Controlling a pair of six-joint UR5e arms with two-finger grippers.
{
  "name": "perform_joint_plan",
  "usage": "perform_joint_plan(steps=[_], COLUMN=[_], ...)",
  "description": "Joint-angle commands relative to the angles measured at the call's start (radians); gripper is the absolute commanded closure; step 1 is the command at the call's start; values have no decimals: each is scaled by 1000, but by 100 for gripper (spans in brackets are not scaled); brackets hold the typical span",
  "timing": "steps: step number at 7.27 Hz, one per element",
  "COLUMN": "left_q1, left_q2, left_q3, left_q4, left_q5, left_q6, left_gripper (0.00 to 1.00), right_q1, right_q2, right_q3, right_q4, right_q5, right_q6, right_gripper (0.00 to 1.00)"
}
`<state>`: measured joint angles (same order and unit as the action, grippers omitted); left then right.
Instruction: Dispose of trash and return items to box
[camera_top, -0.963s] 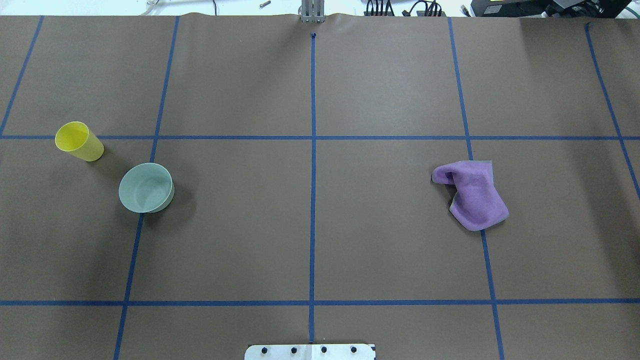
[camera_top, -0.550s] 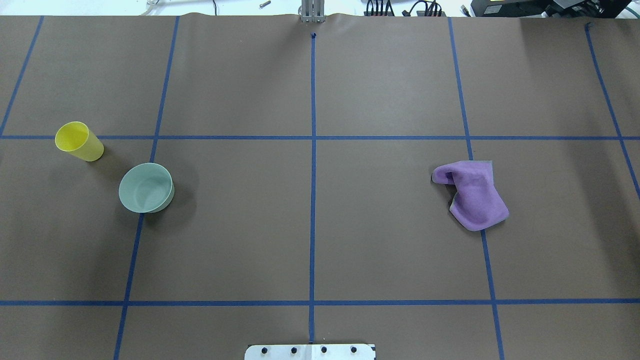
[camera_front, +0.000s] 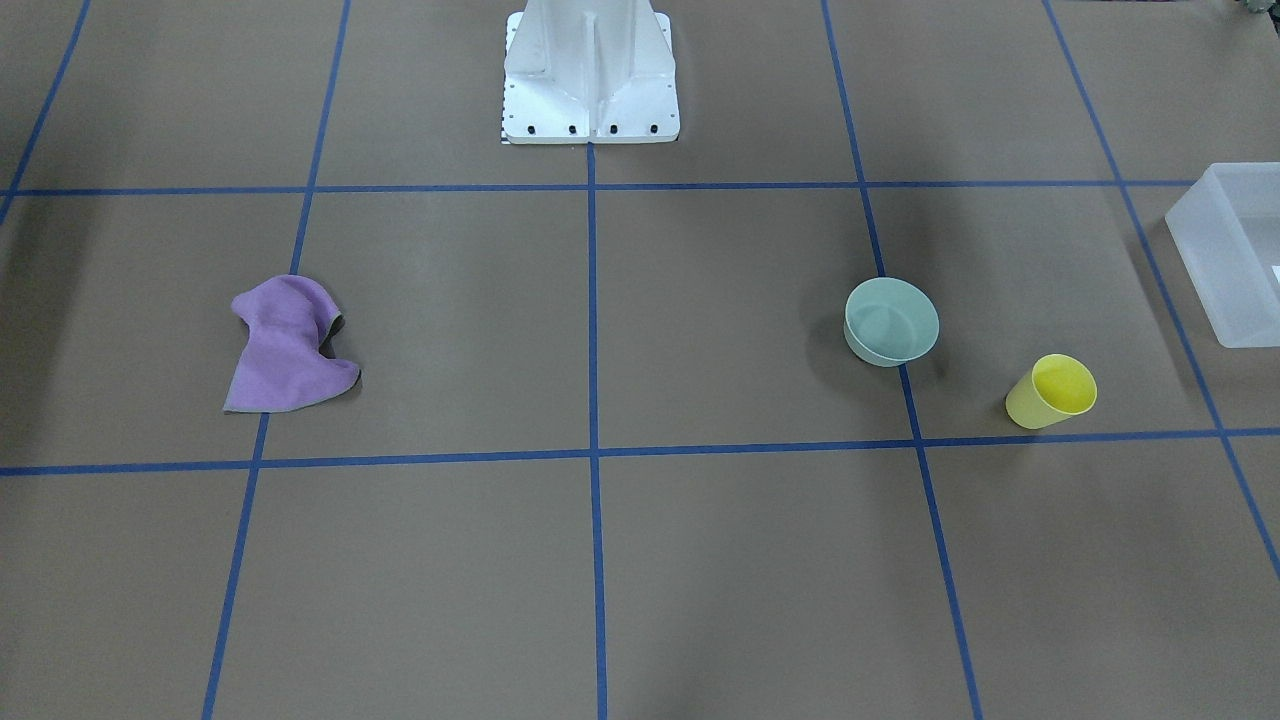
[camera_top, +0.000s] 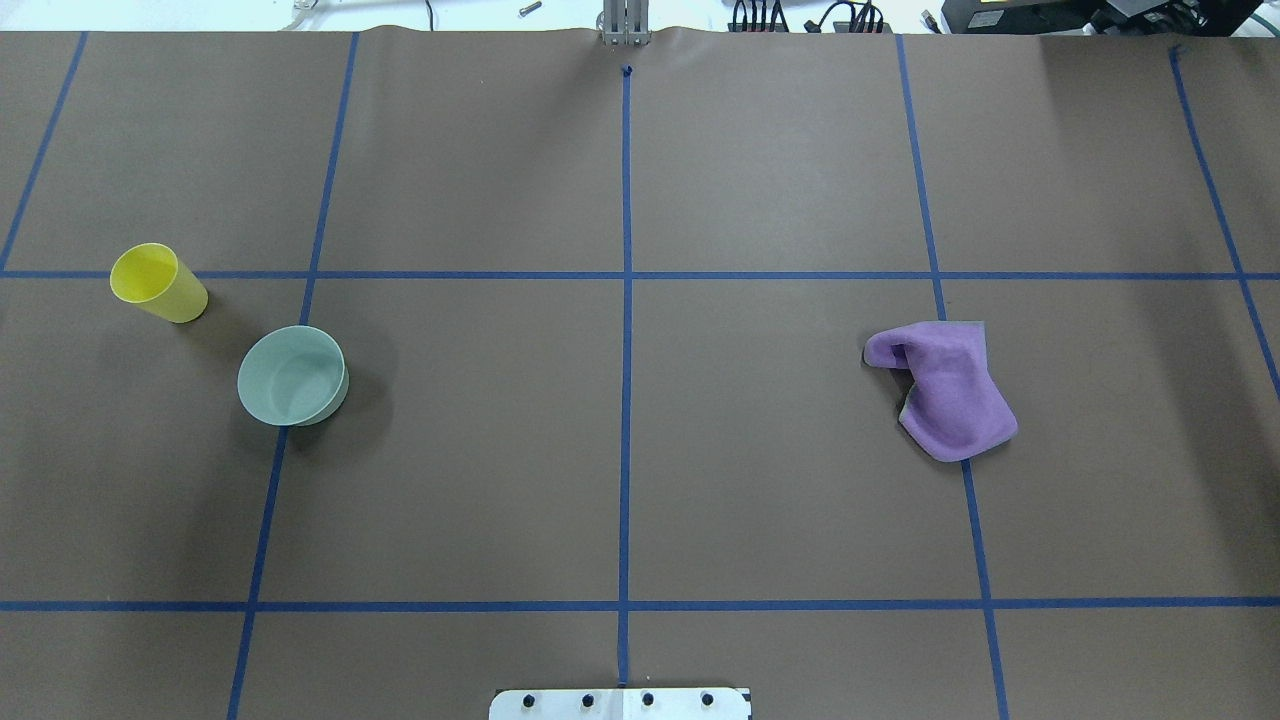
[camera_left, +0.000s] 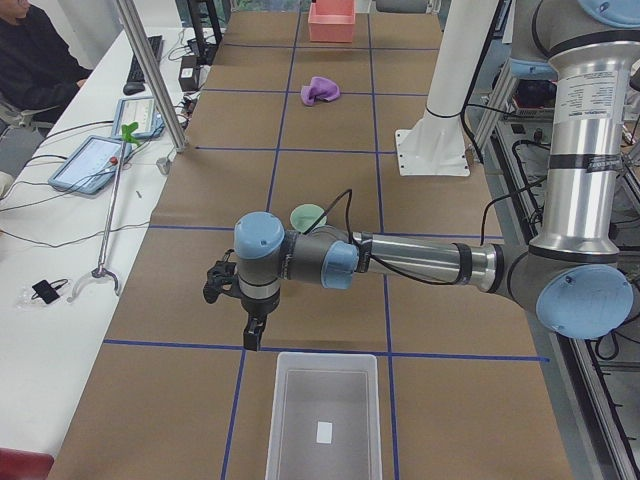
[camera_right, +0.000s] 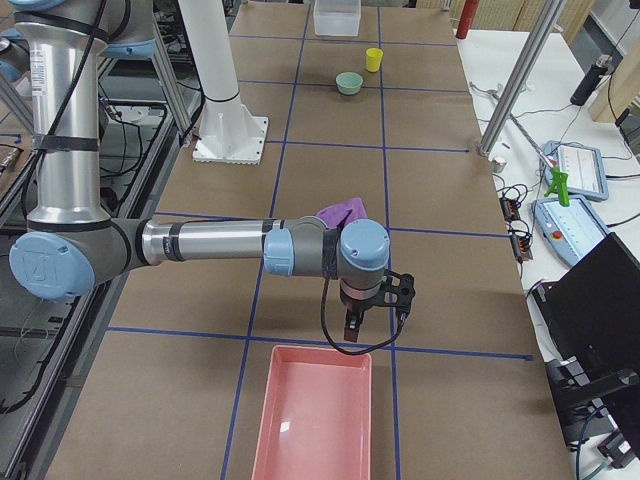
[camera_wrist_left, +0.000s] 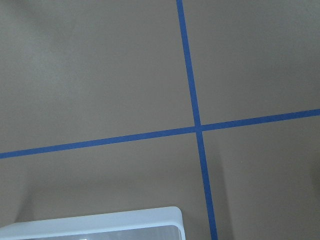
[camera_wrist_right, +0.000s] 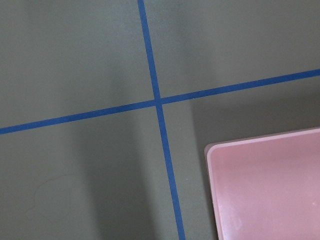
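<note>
Yellow cup (camera_top: 158, 282), mint bowl (camera_top: 292, 375) — both upright, apart, box (camera_front: 1205, 265) near cup

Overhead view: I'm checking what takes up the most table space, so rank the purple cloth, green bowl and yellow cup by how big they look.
Largest: purple cloth, crumpled but the widest spread.
Middle: green bowl.
Smallest: yellow cup.
All three lie on the table at similar depth, so the order looks safe.
</note>
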<state>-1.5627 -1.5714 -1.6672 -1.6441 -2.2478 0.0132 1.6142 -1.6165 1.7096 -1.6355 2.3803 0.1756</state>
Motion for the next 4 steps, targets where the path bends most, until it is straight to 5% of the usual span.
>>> perform_joint_plan(steps=[1,4], left_q1=[1,102], left_q2=[-18,-59], left_q3=[-18,-10], left_q4=[0,-92], left_q5=[-10,-132], left_q6=[-91,-489], left_gripper=[2,2], right_q1=[0,0], right_q2=[6,-2], right_q3=[10,16], right_q4=[0,-1], right_q5=[0,49], right_q6=[2,4], right_gripper=[0,0])
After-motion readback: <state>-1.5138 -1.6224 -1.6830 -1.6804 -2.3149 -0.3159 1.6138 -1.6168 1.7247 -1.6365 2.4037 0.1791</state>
